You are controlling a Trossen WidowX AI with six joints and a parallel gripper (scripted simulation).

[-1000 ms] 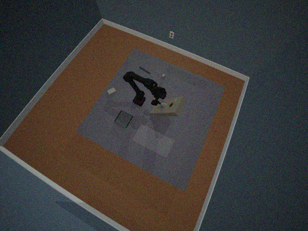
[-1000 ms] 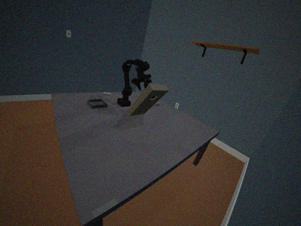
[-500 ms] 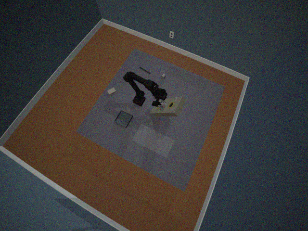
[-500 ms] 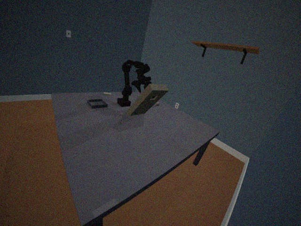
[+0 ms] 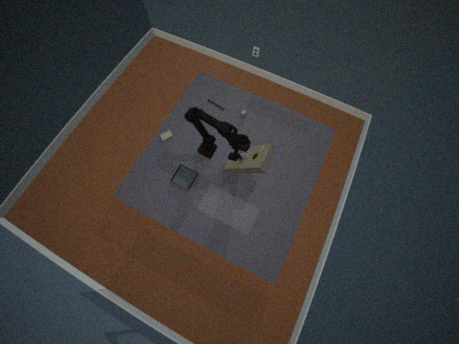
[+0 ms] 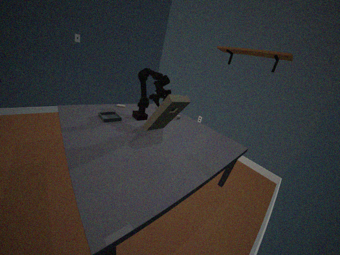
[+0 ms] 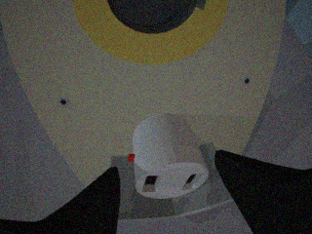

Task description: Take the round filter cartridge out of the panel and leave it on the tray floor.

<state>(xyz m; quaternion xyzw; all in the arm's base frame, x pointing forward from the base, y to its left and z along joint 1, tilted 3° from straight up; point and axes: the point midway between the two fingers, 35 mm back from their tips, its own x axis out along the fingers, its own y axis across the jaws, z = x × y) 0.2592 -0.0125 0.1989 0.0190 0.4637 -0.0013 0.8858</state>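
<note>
The cartridge (image 7: pixel 168 141) is a whitish cylinder with two slots, out of its socket. It rests on a grey ledge (image 7: pixel 128 200) at the panel's lower part, slotted face toward the wrist camera. The sloped cream panel (image 5: pixel 264 159) (image 6: pixel 162 112) (image 7: pixel 146 90) has a yellow ring (image 7: pixel 151 50) around its dark, empty socket (image 7: pixel 151 15). My gripper (image 7: pixel 168 166) (image 6: pixel 162 102) is open, one black finger on each side of the cartridge, with visible gaps in the wrist view. The tray (image 5: pixel 184 178) (image 6: pixel 111 119) is empty, away from the panel.
A pale block (image 5: pixel 166 135) (image 6: pixel 120 105) lies beyond the arm base. A dark strip (image 5: pixel 215 104) and a small white object (image 5: pixel 243 113) (image 6: pixel 177 117) lie on the table's far side. A wooden shelf (image 6: pixel 255 52) is on the wall. The tilted panel rises close beside the gripper.
</note>
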